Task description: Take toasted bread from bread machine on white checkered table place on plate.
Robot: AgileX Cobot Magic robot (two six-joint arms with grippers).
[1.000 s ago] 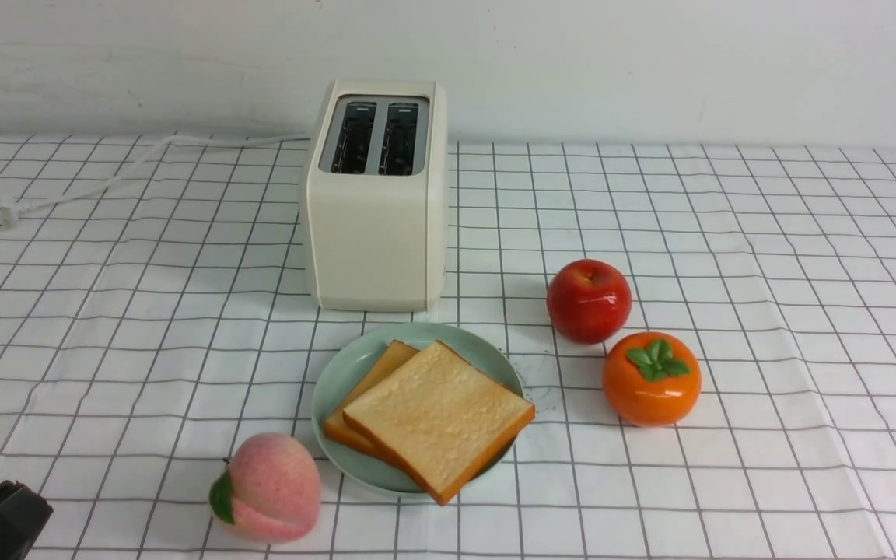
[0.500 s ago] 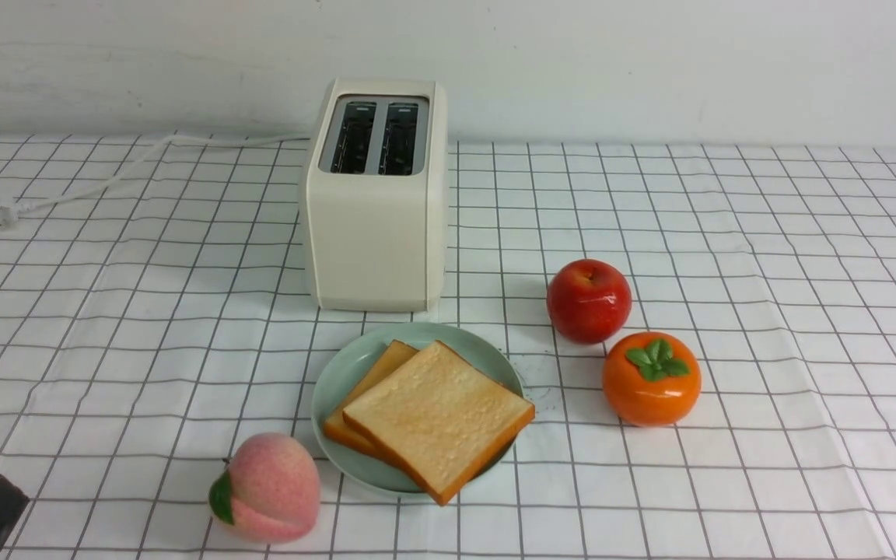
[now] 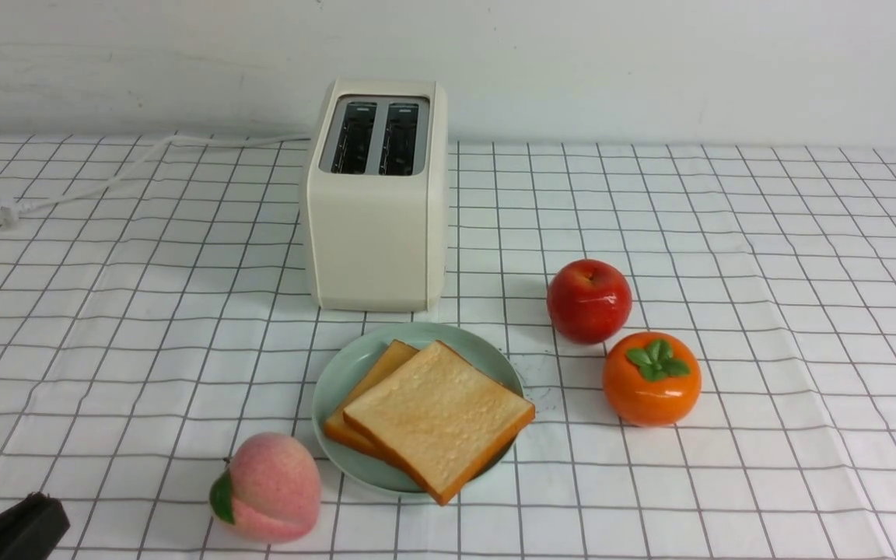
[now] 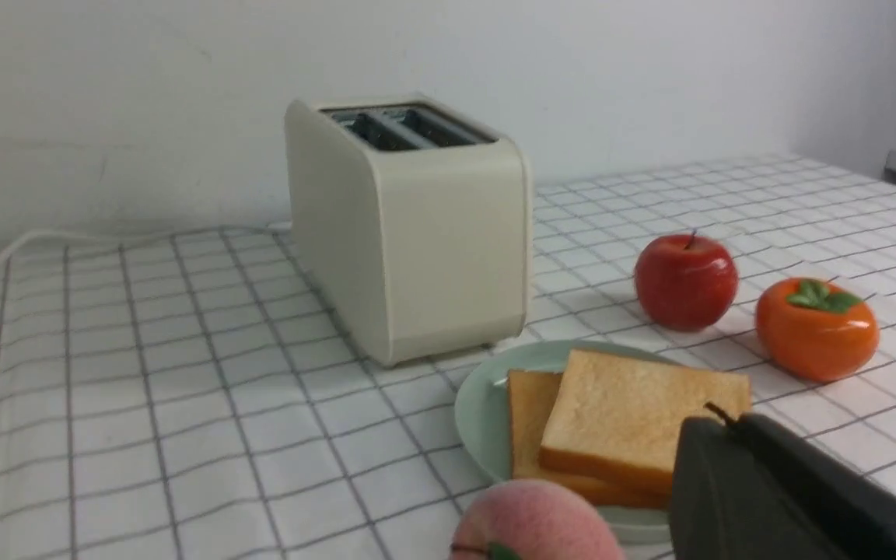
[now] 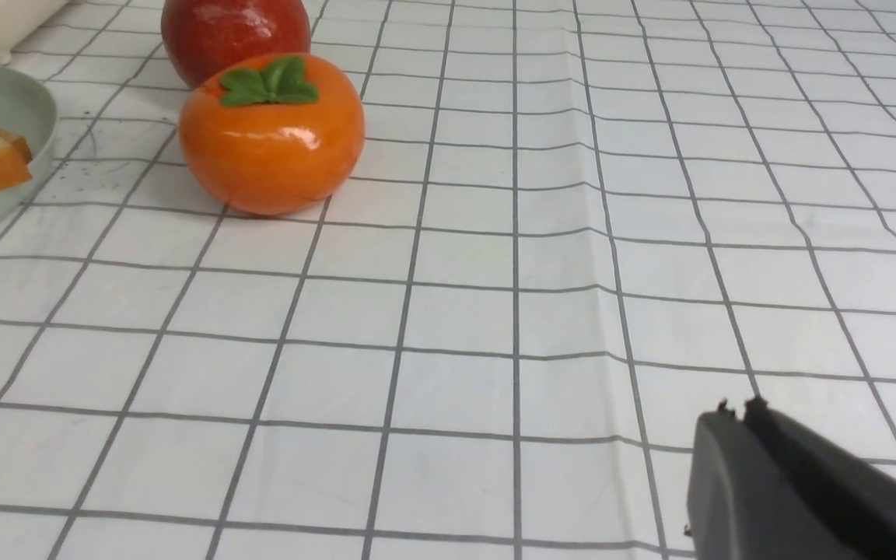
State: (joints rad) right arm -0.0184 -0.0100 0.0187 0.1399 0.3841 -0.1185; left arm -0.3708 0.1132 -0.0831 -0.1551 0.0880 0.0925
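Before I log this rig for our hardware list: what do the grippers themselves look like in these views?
Little shows. The left gripper is matte black, smooth plastic-looking, with flat tapered jaws pressed together and a tiny nub at the tip. The right gripper looks the same: black, wedge-shaped, with small nubs at its tip. No cables, markings or arm links are visible.

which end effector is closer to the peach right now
Left. The left end effector, shut and empty, sits at the table's near left edge, just left of the peach. The right end effector, also shut, is out of the front view, beyond the persimmon.
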